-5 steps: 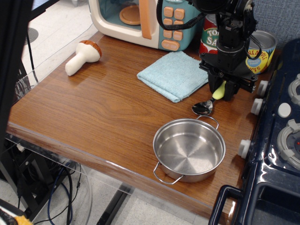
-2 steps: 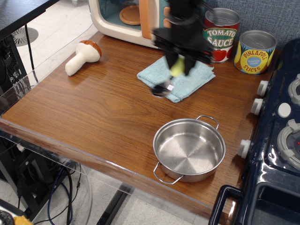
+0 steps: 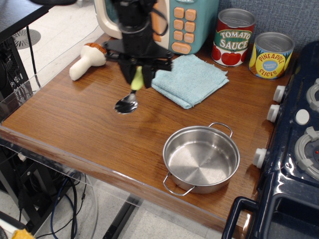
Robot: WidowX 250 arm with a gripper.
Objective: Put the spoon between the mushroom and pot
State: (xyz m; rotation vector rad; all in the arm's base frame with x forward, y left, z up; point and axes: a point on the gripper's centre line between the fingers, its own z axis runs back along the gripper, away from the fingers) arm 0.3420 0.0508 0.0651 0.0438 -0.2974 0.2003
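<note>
My gripper [image 3: 138, 74] is shut on the yellow-green handle of the spoon [image 3: 130, 96]. The spoon hangs with its shiny metal bowl down, just above the wooden tabletop [image 3: 89, 129]. The mushroom [image 3: 87, 59], cream stem and brown cap, lies on its side at the back left, left of the gripper. The steel pot [image 3: 201, 158] with two wire loop handles stands at the front right, empty. The spoon is over the stretch of table between the mushroom and the pot.
A light blue folded cloth [image 3: 192, 79] lies just right of the gripper. A toy microwave [image 3: 179, 22] stands behind it. A tomato sauce can [image 3: 233, 37] and a pineapple can [image 3: 271, 55] stand at the back right. A toy stove [image 3: 299, 144] borders the right edge.
The gripper has carried the spoon from the right side near the cans, over the blue cloth, leftward to a spot left of the cloth and higher over the table.
</note>
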